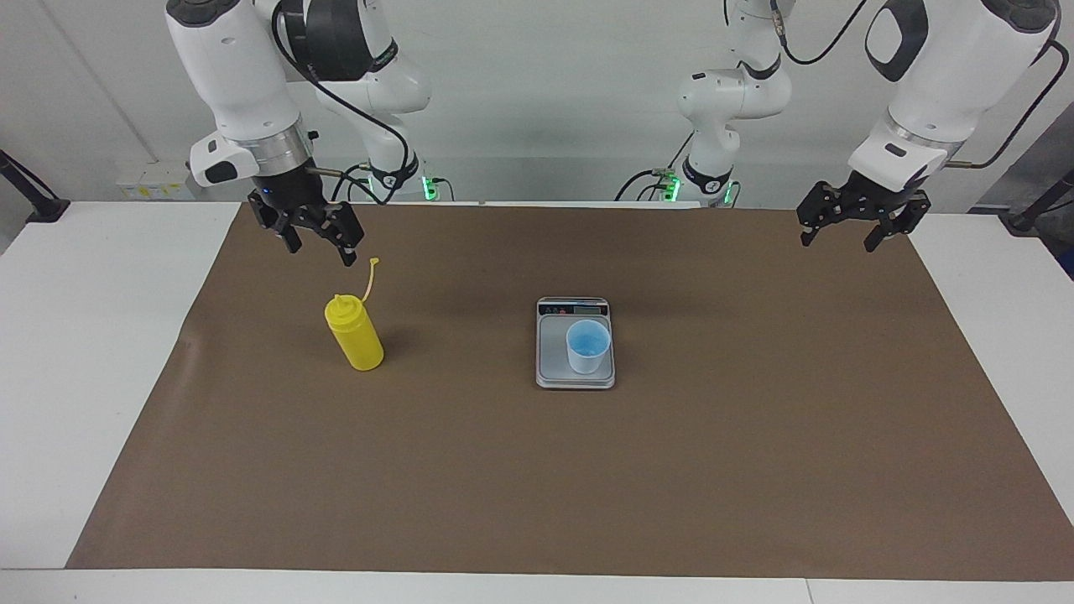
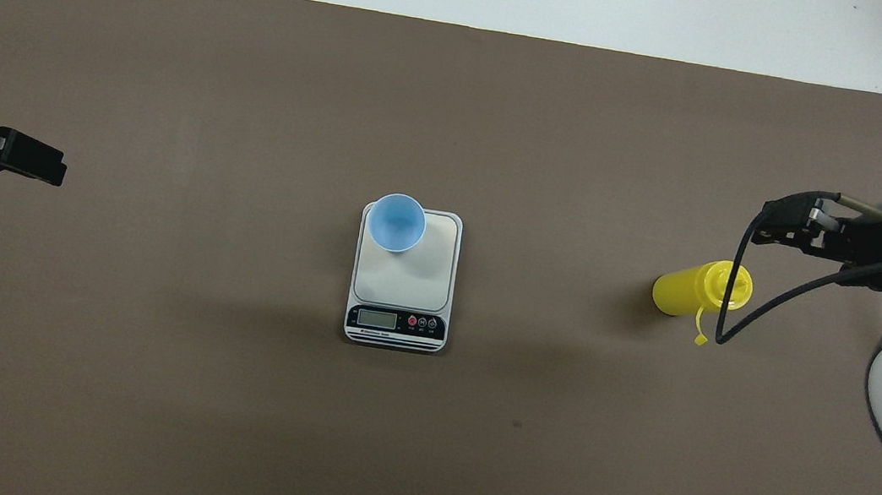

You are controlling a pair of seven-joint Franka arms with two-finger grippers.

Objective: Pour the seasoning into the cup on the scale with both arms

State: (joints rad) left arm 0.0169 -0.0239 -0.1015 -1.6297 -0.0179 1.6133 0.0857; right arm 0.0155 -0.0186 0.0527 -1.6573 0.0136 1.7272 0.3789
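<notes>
My right gripper: up in the air over the brown mat, about midway between the mat's near and far edges and toward my right arm's end of the table. My fingers are spread apart and hold nothing. It is well above the bottle's top and does not touch it.

My left gripper: up in the air over the mat, about midway between its near and far edges, at my left arm's end. My fingers are spread apart here too, and they hold nothing. This arm waits.

Seasoning: a yellow squeeze bottle. It stands upright on the mat, toward my right arm's end and well apart from the scale. Its thin cap strap sticks up beside the nozzle.

Scale: flat and silver-grey, in the middle of the mat. Its dark display strip is at the end that points to me.

Cup: small and pale blue. It stands upright on the scale's grey plate, near the plate's corner that lies away from me and toward my left arm's end.

Table: white, and the brown mat covers most of it.
</notes>
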